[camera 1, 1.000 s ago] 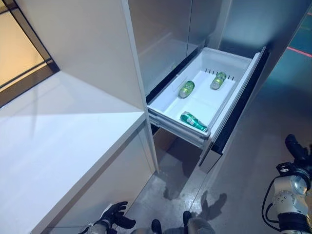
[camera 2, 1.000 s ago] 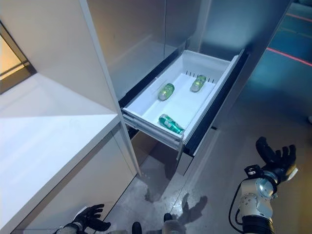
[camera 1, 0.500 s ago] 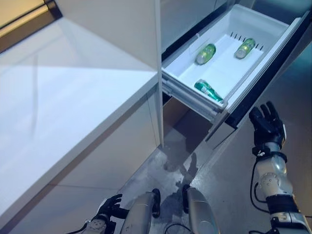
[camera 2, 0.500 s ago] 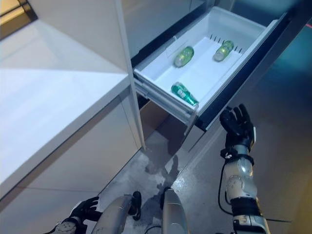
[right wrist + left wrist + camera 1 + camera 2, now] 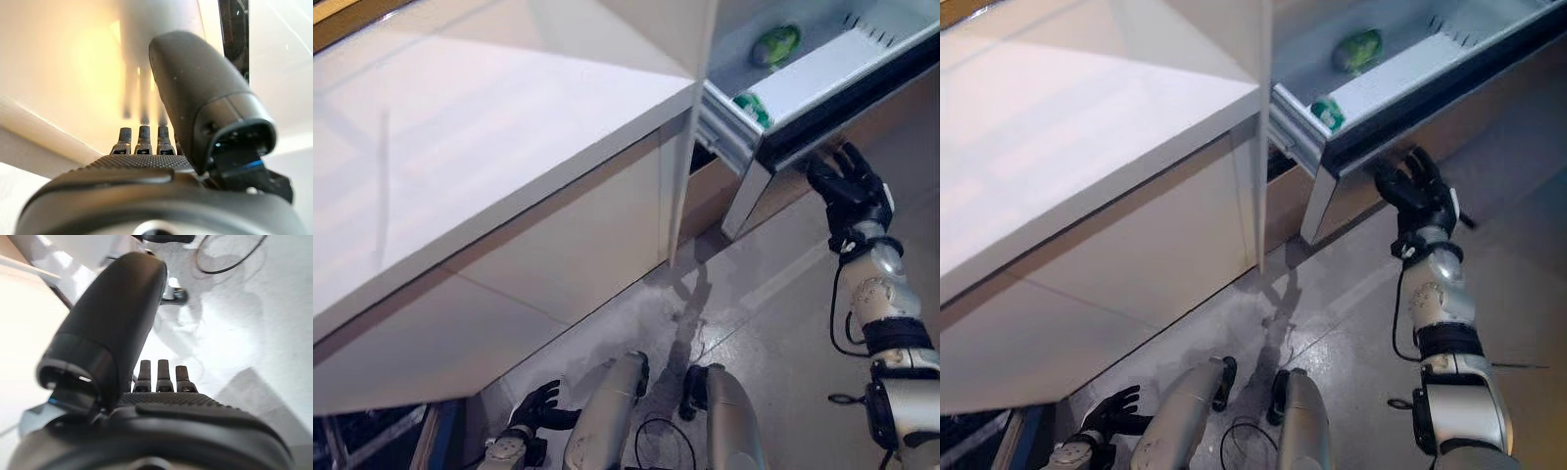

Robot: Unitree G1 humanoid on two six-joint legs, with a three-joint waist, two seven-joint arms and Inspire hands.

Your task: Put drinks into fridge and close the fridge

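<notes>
The fridge drawer stands pulled out at the upper right, white inside with a dark front. Green drinks lie in it: one at the back and one by the front corner. My right hand is open with spread fingers, raised against the drawer's front panel just under its edge. In the right wrist view its straight fingers point at the pale panel from very close; I cannot tell if they touch. My left hand hangs low near the floor, open and empty.
A long white counter runs along the left, with a pale cabinet front below it, right beside the drawer. Grey glossy floor lies below the drawer and around my right arm.
The whole view has shifted down and toward the fridge. My right hand has moved from beside me to the drawer's front panel. The left hand stays low.
</notes>
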